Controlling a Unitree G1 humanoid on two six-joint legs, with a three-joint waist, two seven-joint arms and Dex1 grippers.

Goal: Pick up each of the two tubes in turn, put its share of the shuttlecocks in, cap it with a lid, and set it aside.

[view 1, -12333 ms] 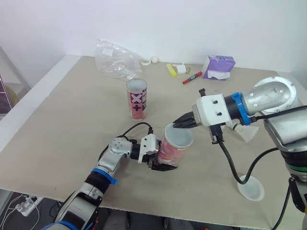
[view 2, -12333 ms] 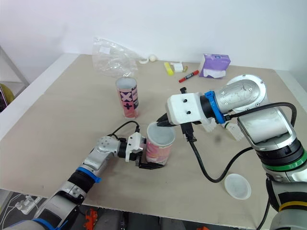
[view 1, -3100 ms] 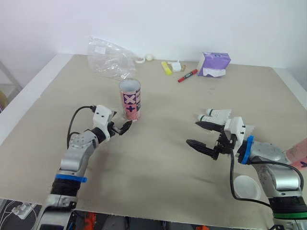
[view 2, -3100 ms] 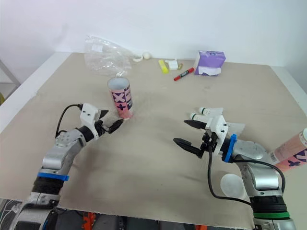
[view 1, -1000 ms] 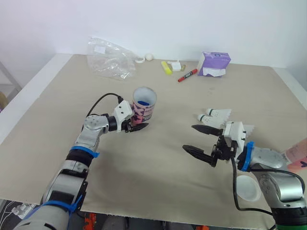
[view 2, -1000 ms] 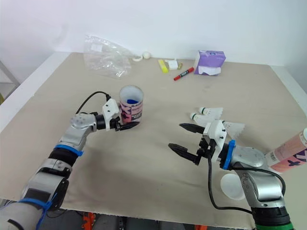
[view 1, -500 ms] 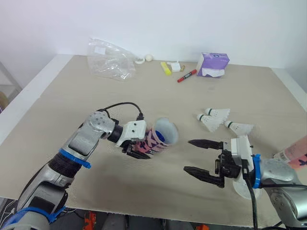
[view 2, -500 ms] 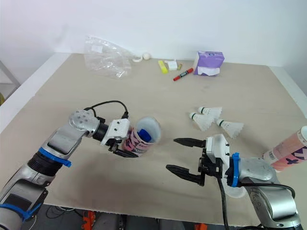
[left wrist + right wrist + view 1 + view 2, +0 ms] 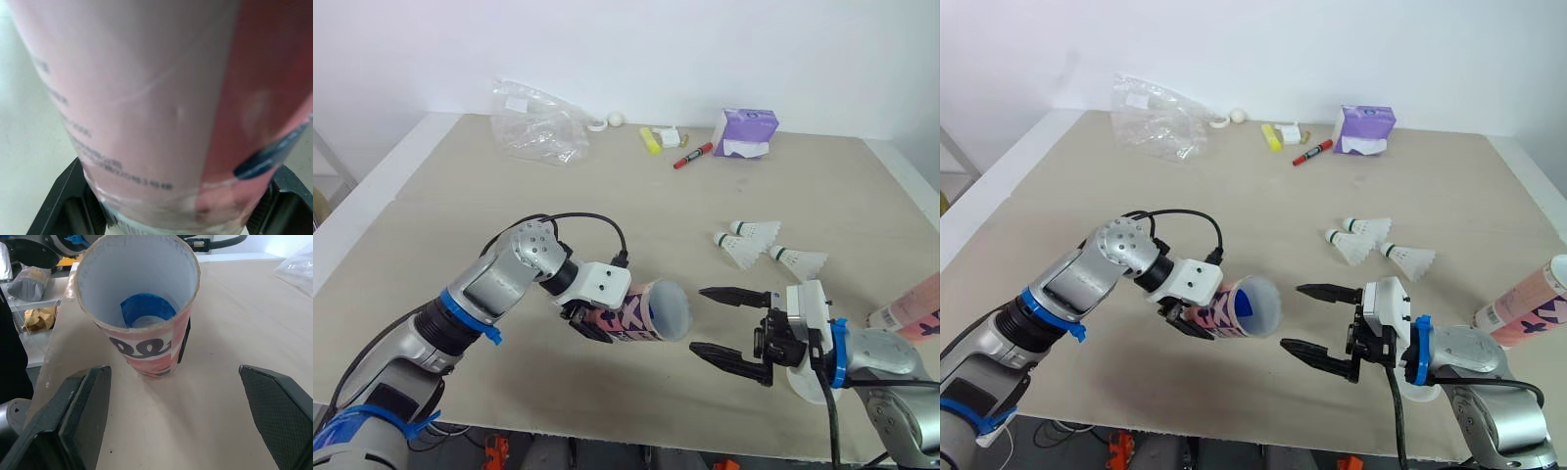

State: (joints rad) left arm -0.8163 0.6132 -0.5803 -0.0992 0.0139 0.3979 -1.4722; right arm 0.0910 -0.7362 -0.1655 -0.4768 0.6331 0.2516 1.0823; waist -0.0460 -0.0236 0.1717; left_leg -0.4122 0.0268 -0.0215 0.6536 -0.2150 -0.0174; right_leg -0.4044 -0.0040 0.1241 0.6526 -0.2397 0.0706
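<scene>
Room is widest on the robot's left and middle of the pale beige surface [image 9: 460, 206], where bare board runs from the near edge up to the far clutter. That clutter sits along the far edge: a crumpled clear plastic bag [image 9: 540, 122], a purple box [image 9: 744, 132] and a red marker [image 9: 693, 156].

The left jaws are clamped round the closed end of the pink patterned cardboard tube [image 9: 641, 315]. It lies almost level near the front edge, with its open mouth facing the right jaws. A blue base shows deep inside it. I cannot tell whether it touches the board.

The right jaws are spread wide apart and hold nothing, just beside the tube's mouth with a small gap between. Beyond them lie three white feathered shuttlecocks [image 9: 739, 250], close together and well clear of both arms. A flat white round lid [image 9: 806, 384] lies partly hidden under the right wrist near the front edge. A second pink tube [image 9: 1528, 299], capped, leans in at the right edge.

Half a second earlier the held tube tilted mouth-upward and sat farther from the front edge. It is now flatter, lower and nearer the right jaws, which have barely shifted.
</scene>
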